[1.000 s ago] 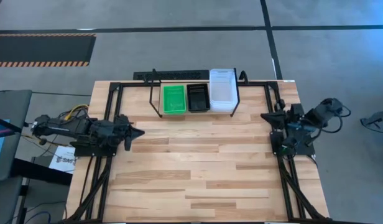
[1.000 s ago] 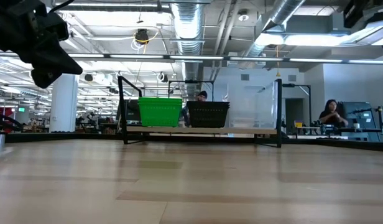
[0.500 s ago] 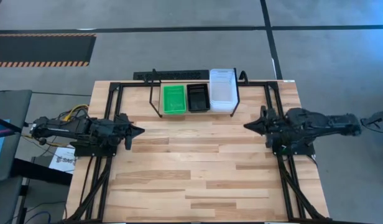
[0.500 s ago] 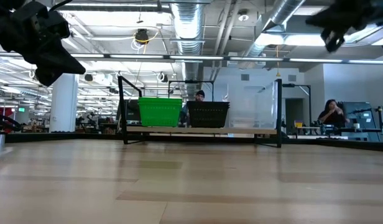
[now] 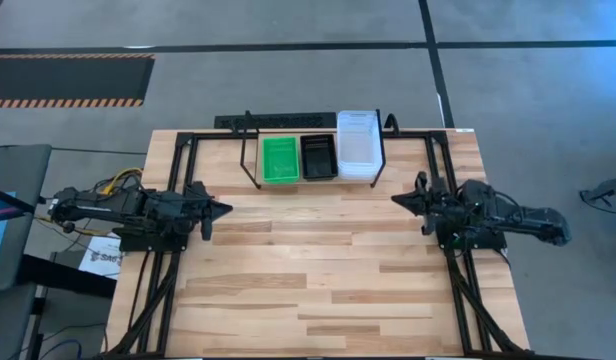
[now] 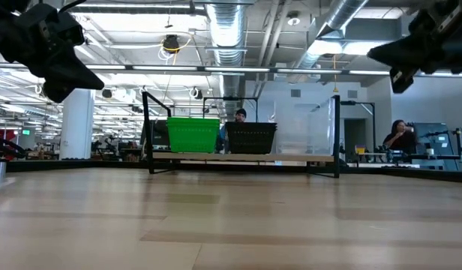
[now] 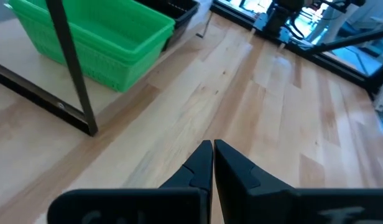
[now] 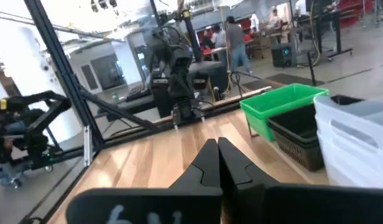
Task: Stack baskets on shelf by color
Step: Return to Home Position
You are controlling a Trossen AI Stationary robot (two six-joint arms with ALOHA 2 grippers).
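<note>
The black wire shelf (image 5: pixel 260 150) stands at the table's far edge and bears three stacks of baskets side by side: green (image 5: pixel 281 160), black mesh (image 5: pixel 318 157) and clear (image 5: pixel 356 145). In the low view they show as green (image 6: pixel 192 135), black (image 6: pixel 250 138) and clear (image 6: pixel 306 131) on the shelf (image 6: pixel 148 127). My left gripper (image 5: pixel 226 210) hovers shut at the table's left side, pointing right. My right gripper (image 5: pixel 398 200) hovers shut at the right side, pointing left. Both hold nothing.
The large black tube frame (image 5: pixel 178 150) borders the table's far, left and right sides. The wooden tabletop (image 5: pixel 318 260) lies bare between the two grippers and toward the near edge. People and equipment stand in the room beyond (image 6: pixel 400 139).
My right arm has moved its shut gripper, still pointing left, a little further left over the table, and it has come down. The left arm and the baskets have kept still.
</note>
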